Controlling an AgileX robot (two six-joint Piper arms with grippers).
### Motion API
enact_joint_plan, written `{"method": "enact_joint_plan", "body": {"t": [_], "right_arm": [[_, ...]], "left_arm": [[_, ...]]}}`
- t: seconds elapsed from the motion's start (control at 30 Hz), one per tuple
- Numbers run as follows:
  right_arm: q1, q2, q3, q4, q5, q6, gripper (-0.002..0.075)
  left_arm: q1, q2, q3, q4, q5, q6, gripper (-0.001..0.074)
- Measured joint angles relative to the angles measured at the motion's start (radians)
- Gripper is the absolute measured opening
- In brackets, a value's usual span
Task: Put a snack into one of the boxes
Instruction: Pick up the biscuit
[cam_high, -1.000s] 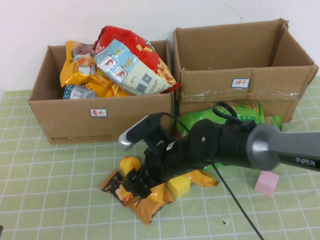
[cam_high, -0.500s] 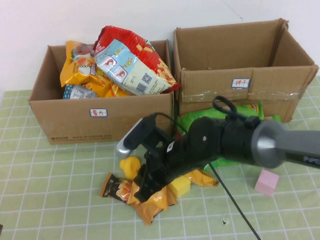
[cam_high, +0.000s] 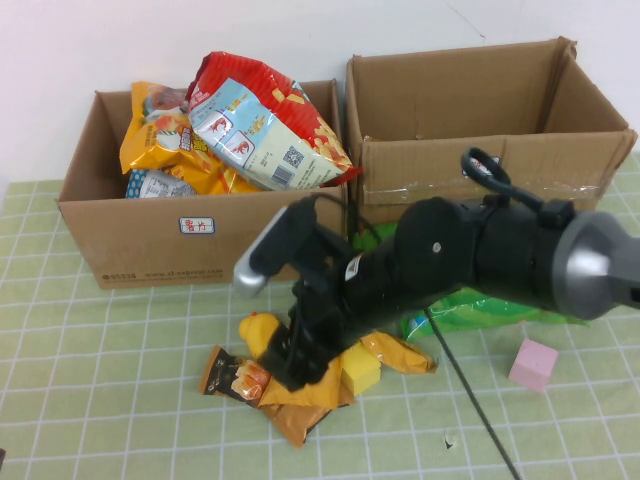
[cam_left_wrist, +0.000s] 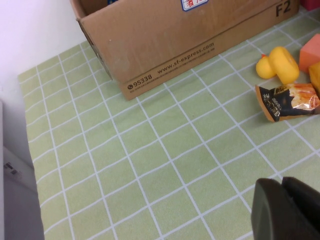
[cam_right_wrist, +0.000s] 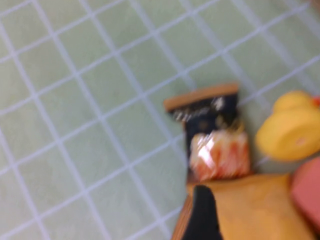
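Since the earlier frame, right claw (cam_high: 297, 372) has risen slightly over the orange snack bag (cam_high: 300, 395) on the worktop (cam_high: 120, 380); grasping step, I judge. Its spread is nearly full. Next: pinch, lift to a box (cam_high: 200, 245). Left claw (cam_left_wrist: 285, 210) parked, pressed together.

orange snack bag (cam_high: 305, 400), green-check tablecloth (cam_high: 120, 380)

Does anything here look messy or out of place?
Yes. The left box is overstuffed, a big red chip bag sticking out tilted, while the right box looks empty. Snacks lie loose under the right gripper; the left gripper sits parked.
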Motion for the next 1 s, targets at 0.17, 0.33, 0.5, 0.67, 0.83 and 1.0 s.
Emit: {"method": "enact_joint_plan", "body": {"t": [0.17, 0.33, 0.5, 0.67, 0.83, 1.0], "right_arm": [[-0.001, 0.07, 0.0, -0.058, 0.034, -0.031, 0.051], [-0.001, 0.128, -0.004, -0.085, -0.002, -0.04, 0.0511], [-0.001, 0.143, -0.006, -0.085, -0.024, -0.045, 0.0498], [-0.001, 0.143, -0.006, -0.085, -0.029, -0.047, 0.0346], [-0.001, 0.13, -0.006, -0.085, -0.025, -0.047, 0.0281], [-0.001, 0.076, 0.0, -0.091, -0.005, -0.047, 0.0243]], "left_arm": [[0.0, 0.0, 0.0, 0.0, 0.0, 0.0, -0.0001], [0.0, 0.0, 0.0, 0.0, 0.0, 0.0, -0.0001], [0.0, 0.0, 0.0, 0.0, 0.0, 0.0, -0.0001], [0.0, 0.0, 0.0, 0.0, 0.0, 0.0, -0.0001], [0.0, 0.0, 0.0, 0.0, 0.0, 0.0, -0.0001], [0.0, 0.0, 0.0, 0.0, 0.0, 0.0, -0.0001]]}}
